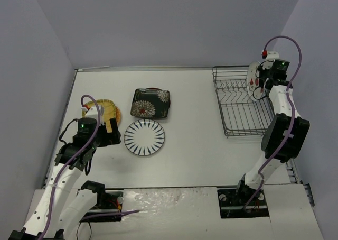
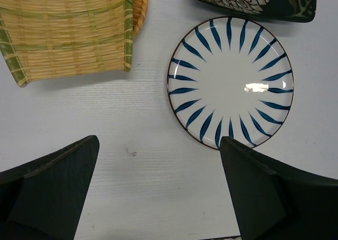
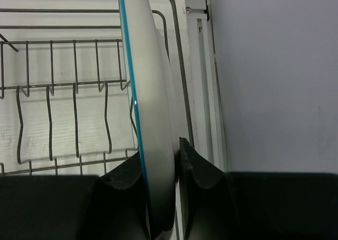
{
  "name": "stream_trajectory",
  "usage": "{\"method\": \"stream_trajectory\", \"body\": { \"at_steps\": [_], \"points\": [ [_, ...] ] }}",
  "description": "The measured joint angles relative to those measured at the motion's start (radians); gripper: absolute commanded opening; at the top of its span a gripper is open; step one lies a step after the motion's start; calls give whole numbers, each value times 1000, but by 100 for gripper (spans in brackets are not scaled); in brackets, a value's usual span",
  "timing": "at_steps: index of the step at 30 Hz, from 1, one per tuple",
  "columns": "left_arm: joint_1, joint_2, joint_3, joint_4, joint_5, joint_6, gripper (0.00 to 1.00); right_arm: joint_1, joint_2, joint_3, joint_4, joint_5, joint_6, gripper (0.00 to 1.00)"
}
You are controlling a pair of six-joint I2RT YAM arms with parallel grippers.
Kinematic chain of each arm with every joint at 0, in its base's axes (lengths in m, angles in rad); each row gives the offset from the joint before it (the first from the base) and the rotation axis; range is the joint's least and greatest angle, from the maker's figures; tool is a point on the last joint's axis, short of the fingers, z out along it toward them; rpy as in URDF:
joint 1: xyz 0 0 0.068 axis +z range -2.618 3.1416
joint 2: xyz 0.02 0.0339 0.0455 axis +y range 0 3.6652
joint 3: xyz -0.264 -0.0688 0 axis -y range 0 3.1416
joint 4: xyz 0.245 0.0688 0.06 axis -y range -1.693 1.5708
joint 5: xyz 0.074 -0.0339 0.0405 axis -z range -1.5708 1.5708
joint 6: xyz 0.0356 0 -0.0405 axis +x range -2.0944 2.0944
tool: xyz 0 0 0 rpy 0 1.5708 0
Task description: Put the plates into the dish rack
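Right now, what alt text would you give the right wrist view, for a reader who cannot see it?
The right gripper clamps a white plate with a thin blue rim, upright and edge-on, close beside the end rim of the black wire rack. Bare tines stand to its left; a grey wall fills the right.

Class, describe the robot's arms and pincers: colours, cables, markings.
The left arm and right arm are white with black joint housings, each trailing a purple cable and showing a green light. The left pincer and right pincer are black wedges.
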Motion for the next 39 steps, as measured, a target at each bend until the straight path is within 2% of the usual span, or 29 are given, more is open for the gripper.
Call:
{"method": "stream_trajectory", "body": {
  "at_steps": [5,9,10,13,15,19,21,26,33,36,39],
  "points": [
    [0,7,0,4,0,0,97,-7,43,-26,24,-28,29,3],
    [0,10,0,4,0,0,97,-10,59,-33,54,-42,46,25],
    [0,10,0,4,0,0,97,-12,59,-34,54,-45,51,27],
    [0,10,0,4,0,-1,97,-15,59,-40,77,-61,65,48],
    [0,10,0,4,0,-1,97,-15,59,-40,91,-68,76,55],
    [0,14,0,4,0,-1,97,-19,51,-40,105,-71,101,82],
    [0,16,0,4,0,-2,97,-19,36,-41,106,-73,111,89],
    [0,19,0,4,3,-7,97,-19,-57,-60,108,-50,143,100],
    [0,53,0,2,4,-94,97,2,-303,-149,112,28,284,100],
    [0,99,-21,18,4,-181,90,72,-426,-208,128,49,378,100],
    [0,151,-70,53,10,-266,84,246,-550,-310,159,56,465,100]
  ]
}}
